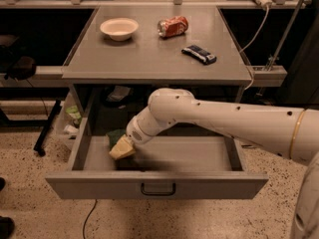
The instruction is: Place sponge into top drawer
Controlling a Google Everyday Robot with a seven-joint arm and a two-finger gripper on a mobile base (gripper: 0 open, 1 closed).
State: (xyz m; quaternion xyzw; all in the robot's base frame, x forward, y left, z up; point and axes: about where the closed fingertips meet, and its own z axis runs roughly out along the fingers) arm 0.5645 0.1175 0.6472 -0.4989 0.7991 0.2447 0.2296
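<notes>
Arm outstretched, gripper (pixel 125 144) low, angled downward.

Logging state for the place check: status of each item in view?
top drawer: pulled open.
sponge: tilted, inside the drawer, left side.
end effector: down in the drawer, at the sponge.
bowl: upright on table.
can: on its side, dented.
wrapped bar: lying flat.
</notes>
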